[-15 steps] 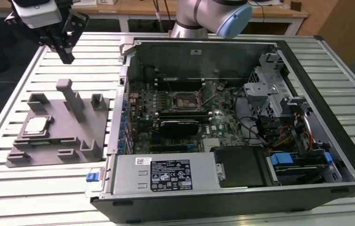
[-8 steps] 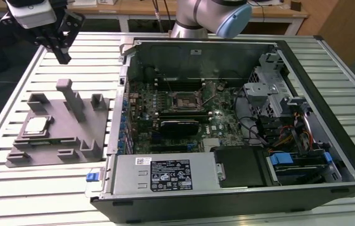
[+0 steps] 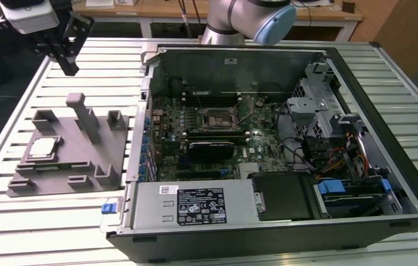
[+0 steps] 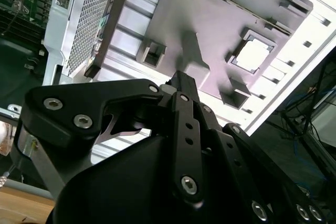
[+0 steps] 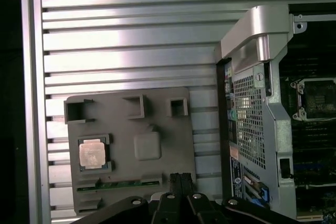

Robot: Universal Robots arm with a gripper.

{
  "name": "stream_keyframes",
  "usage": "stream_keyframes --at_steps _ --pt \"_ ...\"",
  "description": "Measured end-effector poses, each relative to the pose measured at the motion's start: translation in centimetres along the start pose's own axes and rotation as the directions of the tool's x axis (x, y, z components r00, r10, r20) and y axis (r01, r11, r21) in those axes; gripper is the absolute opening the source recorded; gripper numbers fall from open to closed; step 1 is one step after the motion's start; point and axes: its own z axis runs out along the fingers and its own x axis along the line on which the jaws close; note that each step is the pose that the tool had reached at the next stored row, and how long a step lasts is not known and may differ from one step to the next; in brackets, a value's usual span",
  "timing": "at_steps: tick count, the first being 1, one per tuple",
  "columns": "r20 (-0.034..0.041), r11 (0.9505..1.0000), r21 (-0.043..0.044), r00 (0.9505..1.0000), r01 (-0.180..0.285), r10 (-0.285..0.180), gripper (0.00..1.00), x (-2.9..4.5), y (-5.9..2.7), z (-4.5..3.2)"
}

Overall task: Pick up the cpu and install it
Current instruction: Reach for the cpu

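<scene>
The cpu (image 3: 44, 147), a small pale silver square, lies flat in a recess of the grey fixture (image 3: 76, 158) on the exterior view's left. Both wrist views show the cpu (image 5: 93, 154) (image 4: 253, 55) in that recess, uncovered. My gripper (image 3: 69, 67) hangs high above the fixture, well clear of the chip. Its fingers (image 5: 181, 178) are pressed together with nothing between them. The dark square socket (image 3: 219, 117) with its metal frame sits in the middle of the motherboard inside the open case.
The open computer case (image 3: 386, 88) fills the middle and the exterior view's right, with a power supply (image 3: 194, 205) at its near side and a drive cage (image 3: 320, 105). Upright blocks (image 3: 83, 113) rise from the fixture. The slatted metal table (image 3: 16, 221) ends close to the fixture.
</scene>
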Motion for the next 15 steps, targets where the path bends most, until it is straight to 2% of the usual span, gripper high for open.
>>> stream_keyframes --at_steps 15 --pt "0.0001 1.0 0.0 1.0 0.0 0.0 0.11 1.5 -0.12 0.04"
